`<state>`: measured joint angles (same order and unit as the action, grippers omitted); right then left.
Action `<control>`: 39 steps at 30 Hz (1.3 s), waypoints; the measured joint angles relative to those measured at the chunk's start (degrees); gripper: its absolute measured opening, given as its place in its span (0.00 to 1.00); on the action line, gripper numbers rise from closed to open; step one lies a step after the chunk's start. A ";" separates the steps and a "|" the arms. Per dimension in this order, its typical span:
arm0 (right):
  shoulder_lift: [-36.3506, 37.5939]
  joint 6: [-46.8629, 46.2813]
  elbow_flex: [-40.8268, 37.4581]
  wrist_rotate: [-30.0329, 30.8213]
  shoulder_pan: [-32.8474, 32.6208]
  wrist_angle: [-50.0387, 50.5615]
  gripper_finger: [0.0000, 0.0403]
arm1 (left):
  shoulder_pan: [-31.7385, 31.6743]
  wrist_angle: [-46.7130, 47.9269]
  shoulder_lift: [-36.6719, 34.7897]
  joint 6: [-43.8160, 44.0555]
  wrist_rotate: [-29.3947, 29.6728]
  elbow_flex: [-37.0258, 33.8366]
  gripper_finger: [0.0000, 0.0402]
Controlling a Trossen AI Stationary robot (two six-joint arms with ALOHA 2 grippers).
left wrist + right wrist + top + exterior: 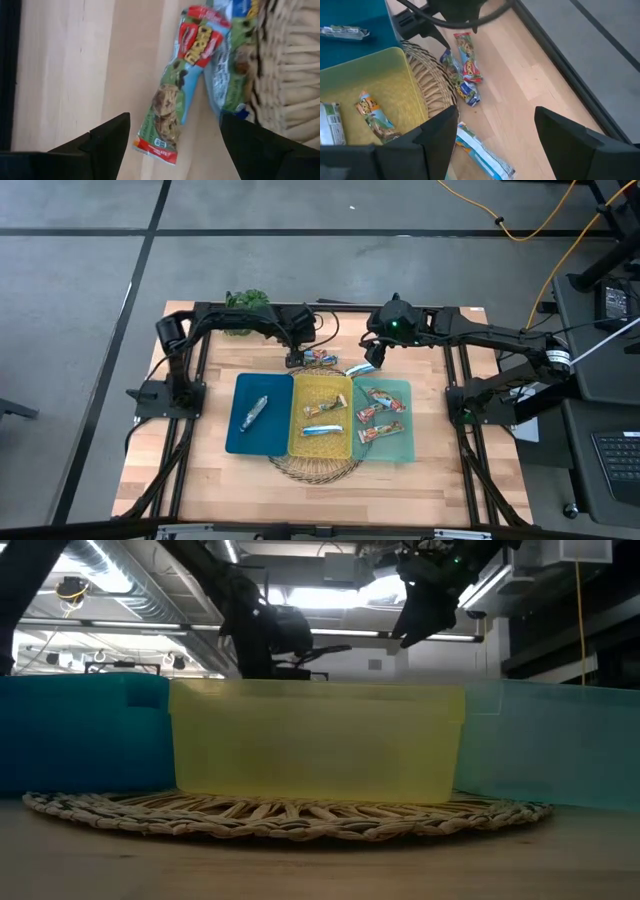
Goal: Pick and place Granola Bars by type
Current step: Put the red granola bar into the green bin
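Two wrapped bars lie on the wood behind the yellow tray: a red-green bar (172, 100) (318, 356) and a blue-green one (223, 75) beside the wicker mat's edge. My left gripper (175, 118) (296, 361) is open just above the red-green bar, one finger on either side, not touching. A blue-white bar (482, 155) (359, 369) lies near the yellow tray's far right corner. My right gripper (496, 113) (372, 362) hangs open above it, well off the table in the low view (412, 625).
Three trays stand side by side on a wicker mat (315, 470): a blue tray (238, 438) with a silvery bar (254, 412), a yellow tray (300, 390) with a blue-white bar and an orange-brown one, and a teal tray (402, 388) with red-orange bars. A green plant (247, 300) stands at the far edge.
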<state>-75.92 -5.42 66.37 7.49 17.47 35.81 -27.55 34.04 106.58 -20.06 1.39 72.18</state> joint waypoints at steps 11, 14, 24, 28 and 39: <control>0.00 1.44 0.00 0.00 0.00 0.02 0.66 | -0.48 -2.17 4.46 0.39 2.42 0.00 0.75; 0.00 1.44 0.00 0.00 0.00 0.01 0.66 | -0.46 -2.73 5.40 0.66 2.61 0.00 0.74; 0.00 1.31 0.00 0.02 0.00 0.00 0.66 | -0.15 -2.39 5.93 3.73 3.66 0.02 0.48; 0.00 1.21 0.00 0.02 0.00 0.00 0.66 | -0.22 -1.51 5.93 5.27 4.08 0.02 0.32; 0.00 -0.67 0.00 0.59 0.00 1.22 0.66 | -0.20 2.77 4.29 9.02 3.54 0.09 0.11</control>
<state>-75.92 -6.09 66.37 8.08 17.47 37.04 -27.75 36.81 110.87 -11.04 4.94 72.27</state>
